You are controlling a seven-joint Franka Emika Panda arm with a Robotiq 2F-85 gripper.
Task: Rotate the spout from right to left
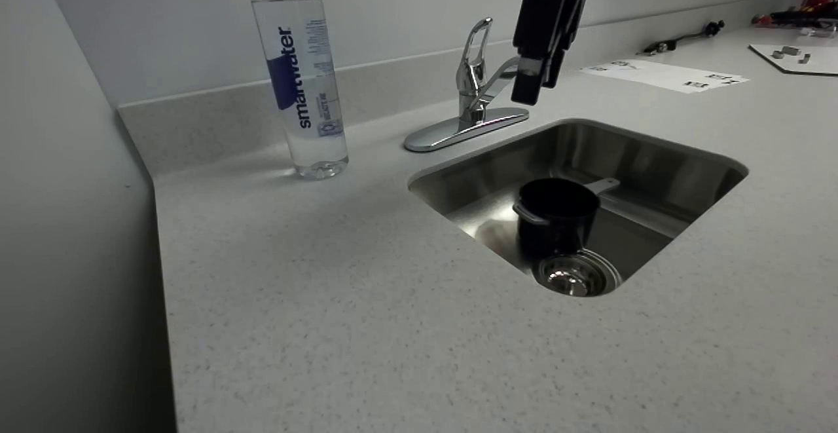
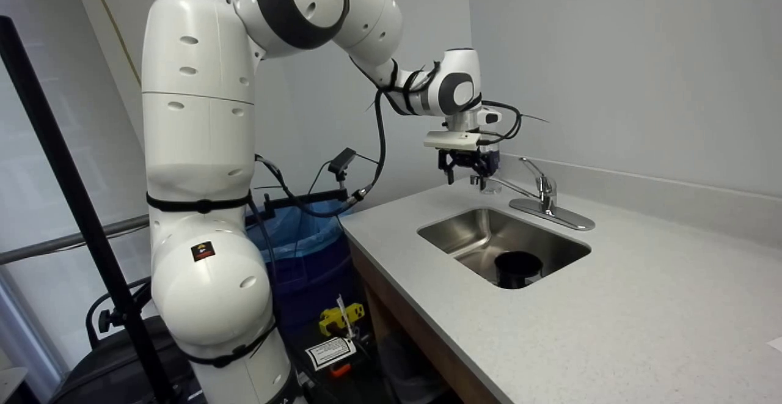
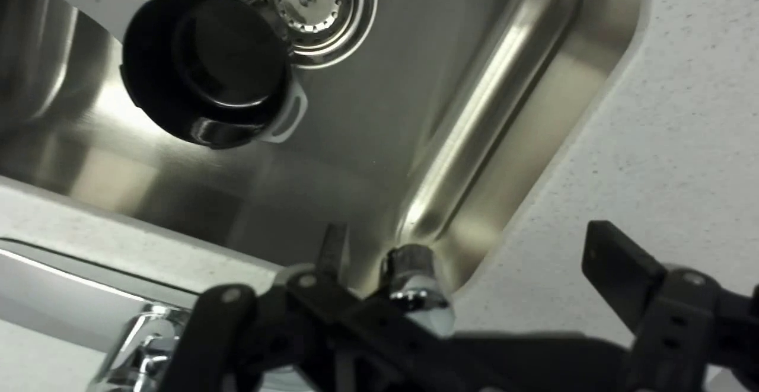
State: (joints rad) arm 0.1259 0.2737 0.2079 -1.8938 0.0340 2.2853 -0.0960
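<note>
- Above a corner of the stainless-steel sink [image 3: 356, 143], the black two-fingered gripper [image 3: 465, 247] is hanging with its fingers [image 3: 619, 273] spread wide, gripping nothing, likely for nudging rather than clamping.
- In the gap, by the wrist view, the end of the slim, shiny chrome spout [image 3: 421, 288] is showing nearer one finger; no view is settling whether they are touching.
- In an exterior view the spout [image 2: 513, 187] is pointing left, over that corner, so the turn is perhaps nearing its end.
- Beyond, the oval chrome base plate [image 1: 435, 137] is anchoring the spout, presumably leaving it only a swing.
- Low in the sink, a round black pot with grey handles [image 1: 556, 233] is sitting, probably safe from the sweep.
- Farther off, a tall clear plastic bottle [image 1: 304, 86] is standing on the pale speckled countertop [image 1: 294, 321].
</note>
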